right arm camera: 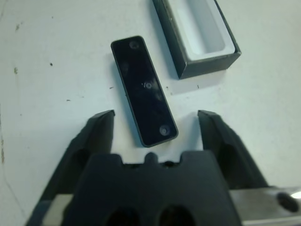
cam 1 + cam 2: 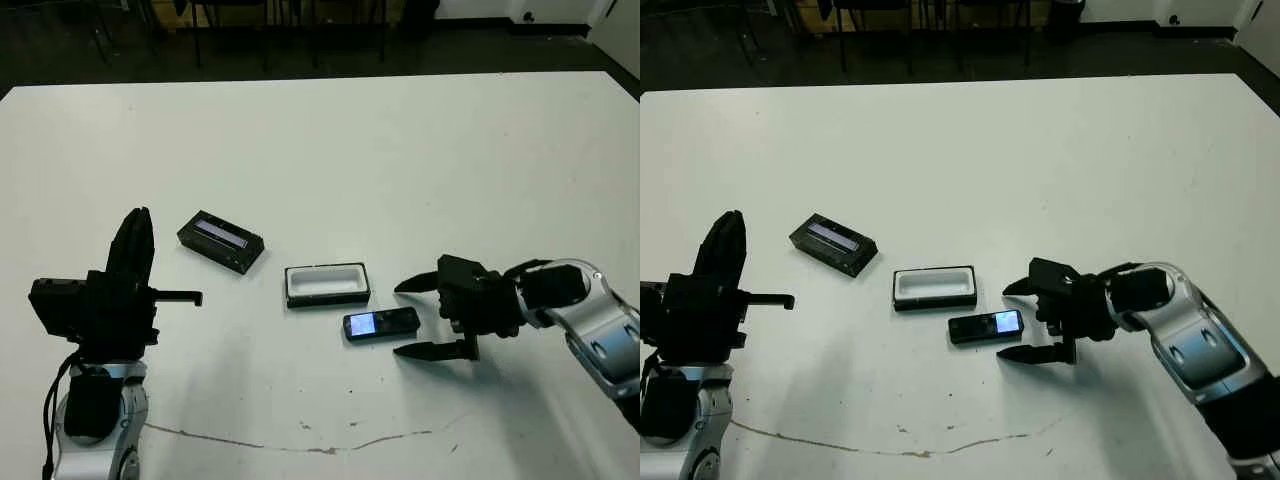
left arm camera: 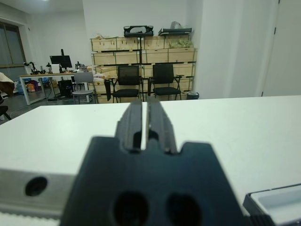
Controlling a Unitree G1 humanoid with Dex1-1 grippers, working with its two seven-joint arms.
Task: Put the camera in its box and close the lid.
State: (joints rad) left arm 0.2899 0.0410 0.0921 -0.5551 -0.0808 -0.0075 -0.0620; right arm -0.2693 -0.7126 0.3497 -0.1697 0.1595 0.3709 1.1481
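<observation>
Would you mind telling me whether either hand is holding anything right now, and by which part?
Nothing is held. The right hand is open, its fingers either side of the camera without touching. The left hand is shut on nothing.

White walls, chairs, stacked crates

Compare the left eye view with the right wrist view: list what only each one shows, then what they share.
Of the two, only the left eye view shows the black rectangular lid with a pale grey strip and the left gripper raised with fingers together.

Only the right wrist view shows, close up, that the near end of the slim black bar camera lies between the fingertips.

Both show the camera, the black white-lined tray box, and the open right gripper.
</observation>
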